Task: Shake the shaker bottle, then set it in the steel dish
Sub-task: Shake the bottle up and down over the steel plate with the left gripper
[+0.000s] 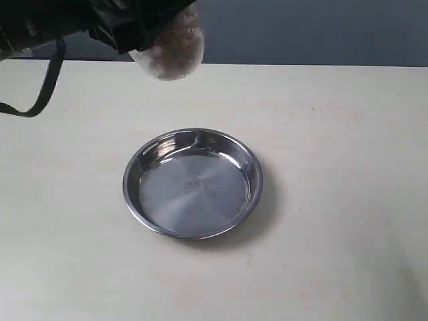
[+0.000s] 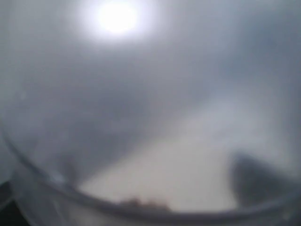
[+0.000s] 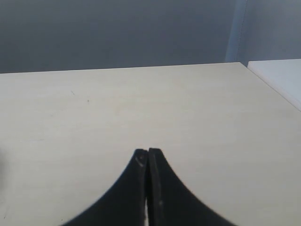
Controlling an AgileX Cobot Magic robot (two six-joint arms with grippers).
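The shaker bottle [image 1: 172, 55], clear frosted plastic with brown-white granules, hangs in the air at the top left of the exterior view, blurred. My left gripper [image 1: 137, 27] grips it, jaws wide, its black body covering the bottle's upper part; the cap is hidden. In the left wrist view the bottle [image 2: 150, 117] fills the whole picture as a blurred frosted wall, and the fingers cannot be made out. The steel dish [image 1: 137, 200], round, shallow and shiny, lies empty on the table below and right of the bottle. My right gripper [image 3: 147, 151] is shut, with nothing in it, over bare table.
A pale tabletop [image 1: 334, 167] carries the dish; its far edge meets a grey-blue wall [image 1: 314, 30]. A black cable [image 1: 40, 93] loops down from the left arm. In the right wrist view a white surface [image 3: 282, 77] lies beyond the table's corner.
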